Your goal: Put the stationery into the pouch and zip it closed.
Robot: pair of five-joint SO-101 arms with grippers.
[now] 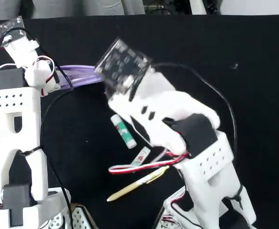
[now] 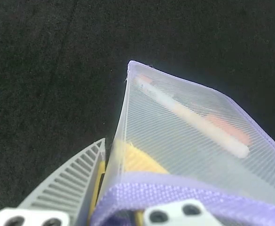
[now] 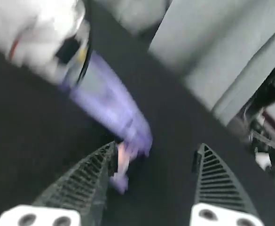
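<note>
Most at risk, the pouch (image 1: 77,74): seems held up off the black worktop (image 1: 253,57), clamped at one end by the left tool (image 2: 104,155). Could swing or twist if pushed at the free end. Could also slide out of that clamp if tugged hard along the zip.

Next, the right tool (image 3: 156,155): part open, holding nothing, poised just beside the pouch's free end. Risks closing on mesh rather than on the zip pull, or knocking the end aside. Too blurred there to pick out the pull.

If zipped now, shuts out three things lying on the worktop by the right arm: a yellow pen (image 1: 138,183), a glue stick (image 1: 124,131) with a green band, and a small flat piece (image 1: 141,156), perhaps an eraser. Close by the pen and that piece, red and white leads (image 1: 129,168) from the arm. Could snag or drag them on a sweep.

For containers, just the one: see-through mesh with a purple zip band, gripped at the band. Inside, seen through the mesh, a long pale stick (image 2: 193,117), pen or pencil, with an orange stretch, lying slantwise. Nearer the clamp, something yellow (image 2: 137,160), not clear what. Cannot tell whether zipped open or shut.
</note>
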